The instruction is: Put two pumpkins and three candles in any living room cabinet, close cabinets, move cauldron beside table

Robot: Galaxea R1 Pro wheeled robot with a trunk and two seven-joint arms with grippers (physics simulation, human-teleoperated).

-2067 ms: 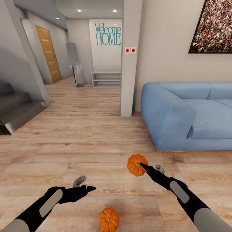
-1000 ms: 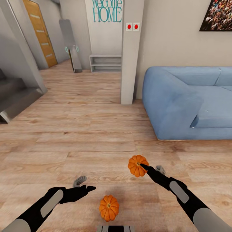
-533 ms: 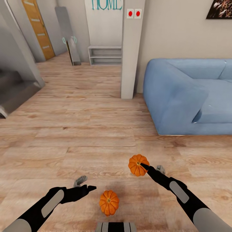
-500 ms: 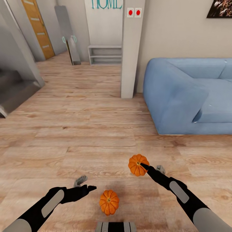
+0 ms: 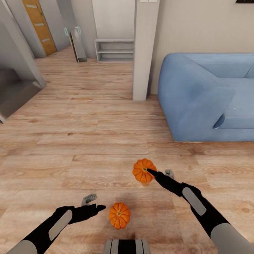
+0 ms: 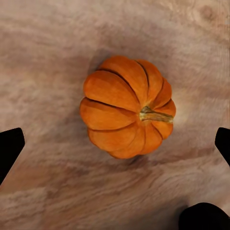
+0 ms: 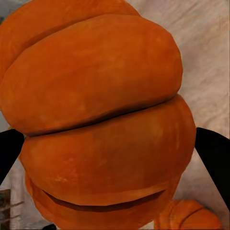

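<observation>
I see two orange ribbed pumpkins. One pumpkin rests on the wood floor just in front of my base; it also shows from above in the left wrist view. My left gripper hangs open to its left and above it, fingertips spread wide apart. The other pumpkin is off the floor, with my right gripper shut on it. In the right wrist view this pumpkin sits between the black fingers, and the floor pumpkin peeks in behind. Candles, cabinet, cauldron and table are out of view.
A blue sofa stands at the right. A square white pillar rises beside it. Grey stairs are at the left; a low open shelf and an orange door lie down the hall. Wood floor stretches ahead.
The whole view has shifted: the camera now looks lower and the room sits higher in the picture. The right gripper with its pumpkin moved slightly left. The left gripper stays open beside the floor pumpkin.
</observation>
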